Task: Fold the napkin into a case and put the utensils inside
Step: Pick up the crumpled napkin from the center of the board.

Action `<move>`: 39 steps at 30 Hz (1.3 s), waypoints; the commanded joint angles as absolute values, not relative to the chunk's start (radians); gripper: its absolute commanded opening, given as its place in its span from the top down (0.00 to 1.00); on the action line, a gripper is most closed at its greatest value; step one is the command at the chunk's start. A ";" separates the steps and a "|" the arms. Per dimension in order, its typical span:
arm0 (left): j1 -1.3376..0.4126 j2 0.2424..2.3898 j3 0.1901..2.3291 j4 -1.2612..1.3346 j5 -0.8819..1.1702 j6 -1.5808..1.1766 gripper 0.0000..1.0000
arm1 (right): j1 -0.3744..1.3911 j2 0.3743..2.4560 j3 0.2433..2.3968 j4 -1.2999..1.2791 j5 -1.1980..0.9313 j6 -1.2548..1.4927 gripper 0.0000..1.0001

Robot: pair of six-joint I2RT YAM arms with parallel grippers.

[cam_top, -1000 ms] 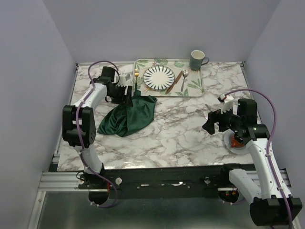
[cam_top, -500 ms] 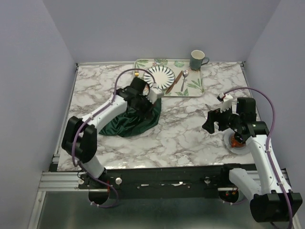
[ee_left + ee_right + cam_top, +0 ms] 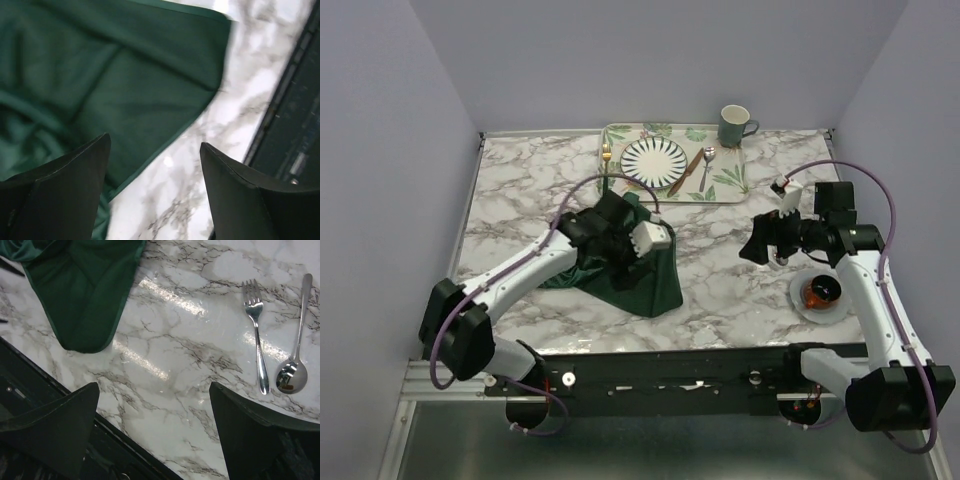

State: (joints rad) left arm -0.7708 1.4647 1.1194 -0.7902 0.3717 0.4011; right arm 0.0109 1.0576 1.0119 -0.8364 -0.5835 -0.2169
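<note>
1. Table (image 3: 740, 280): a marble top that carries everything.
2. Napkin (image 3: 655, 285): a rumpled heap left of centre, one flat corner pointing at the near edge. No case is formed yet. Judged risk: a fold started on these creases would likely come out crooked. The slightly shiny cloth looks slippery, so a pull towards the near edge could slide that corner off the table.
3. Tray (image 3: 730, 178): leaf-patterned, at the middle of the far edge.
4. Plate (image 3: 655, 160): striped, on the left half of the tray.
5. Left gripper (image 3: 154, 142): fingers spread and empty, hanging over the napkin's near corner, half above cloth and half above marble. Judged risk: closing here may catch several layers at once, or only the hem.
6. Right gripper (image 3: 154, 387): fingers spread wide and empty, above bare marble towards the right edge, well apart from the napkin.
7. Utensils on the tray: the gold fork (image 3: 606, 157) left of the plate, and the knife (image 3: 686, 172) and spoon (image 3: 706, 168) right of it. Judged risk: they are slim and lie flat, so a pinch may skid off.
8. Loose fork (image 3: 257, 335) and loose spoon (image 3: 295, 340): side by side on the marble, seen only from the right wrist.
</note>
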 commanded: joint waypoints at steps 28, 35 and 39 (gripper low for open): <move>-0.442 1.911 1.420 -0.683 0.155 0.249 0.28 | 0.273 1.399 0.911 -0.595 -0.802 -0.005 0.22; -0.371 1.836 1.341 -0.692 0.147 0.253 0.75 | 0.389 1.439 0.864 -0.566 -0.816 0.046 0.23; -0.328 1.799 1.266 -0.673 0.175 0.247 0.78 | 0.475 1.512 0.882 -0.551 -0.760 0.115 0.23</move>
State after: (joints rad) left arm -0.3752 1.8675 1.3312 -0.6712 0.1764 0.2565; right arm 0.3935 1.4391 0.8738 -0.5877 -0.7837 0.0299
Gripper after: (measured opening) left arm 0.229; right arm 0.770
